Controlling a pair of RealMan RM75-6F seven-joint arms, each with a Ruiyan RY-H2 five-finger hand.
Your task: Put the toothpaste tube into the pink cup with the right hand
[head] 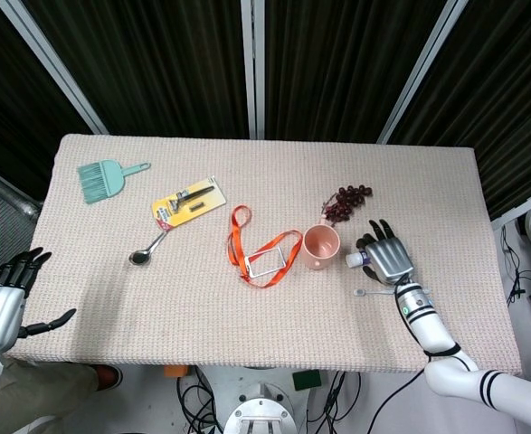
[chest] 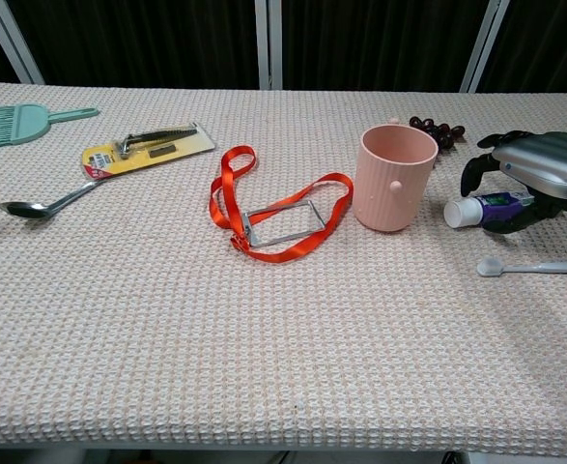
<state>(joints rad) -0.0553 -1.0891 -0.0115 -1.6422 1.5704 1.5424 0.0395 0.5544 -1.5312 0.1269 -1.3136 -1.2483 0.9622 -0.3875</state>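
right hand over the toothpaste

i see my right hand (chest: 539,174) draped over the toothpaste tube (chest: 484,207), fingers curling round it; whether it truly grips i cannot tell. the tube lies on the table just right of the upright pink cup (chest: 394,178).

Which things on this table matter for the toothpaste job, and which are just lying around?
For the job:
toothpaste tube
pink cup
right robot hand, over the tube

Lying about:
toothbrush
grapes
orange lanyard
spoon
packaged tool
green brush
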